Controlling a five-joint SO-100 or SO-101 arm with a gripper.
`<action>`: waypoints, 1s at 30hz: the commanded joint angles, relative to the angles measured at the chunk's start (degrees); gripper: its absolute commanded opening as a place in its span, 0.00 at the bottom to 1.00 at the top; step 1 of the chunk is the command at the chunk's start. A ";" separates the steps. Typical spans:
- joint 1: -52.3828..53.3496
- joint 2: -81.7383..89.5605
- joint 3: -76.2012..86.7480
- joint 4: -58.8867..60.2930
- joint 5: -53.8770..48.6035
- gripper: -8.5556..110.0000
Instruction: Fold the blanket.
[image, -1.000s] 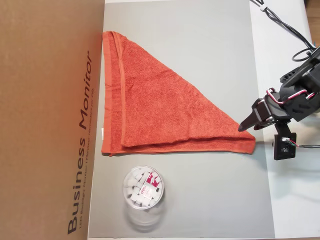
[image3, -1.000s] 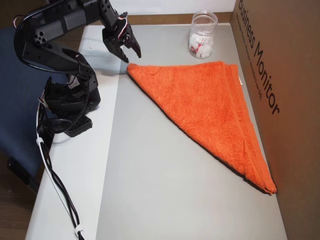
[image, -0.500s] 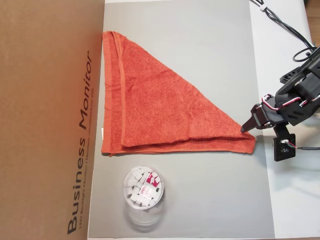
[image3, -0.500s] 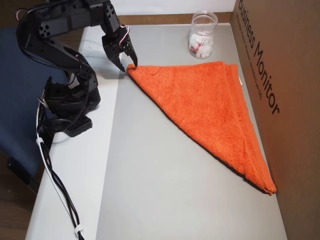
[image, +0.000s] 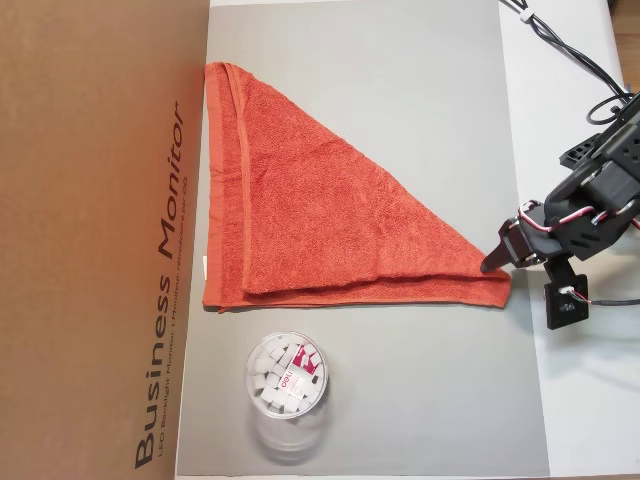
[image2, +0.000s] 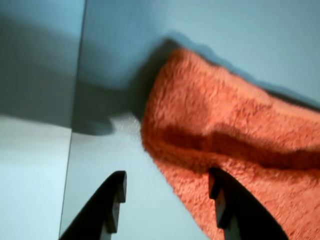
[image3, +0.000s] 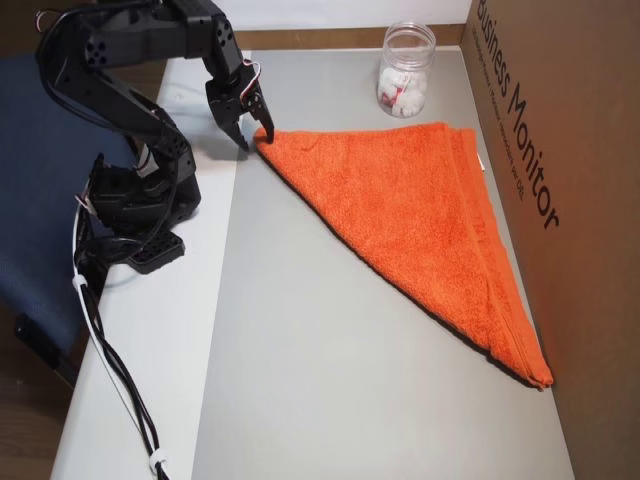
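Blanket (image: 320, 215) folded into triangle, flat on grey mat (image: 430, 90) on bench, sharp corner at 3 o'clock in an overhead view. Jaws part-open, straddling that corner, holding nothing. Jar (image: 287, 375) at 6 o'clock.

Fuzzy terry-cloth blanket (image: 320, 215)

Overhead, straight down: grey mat (image: 420, 120) fills frame, cardboard box (image: 100, 240) at left.
Overhead, angled: from the mat's near end, box at right.
Wrist: close, just above the blanket (image2: 240, 130) corner.
Shared: blanket, mat, arm.
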 joint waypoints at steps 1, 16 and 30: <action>-0.70 -2.11 -0.88 -3.43 0.18 0.21; -0.26 -7.82 -0.70 -9.67 -0.44 0.21; 0.00 -9.05 -1.23 -9.67 -0.26 0.08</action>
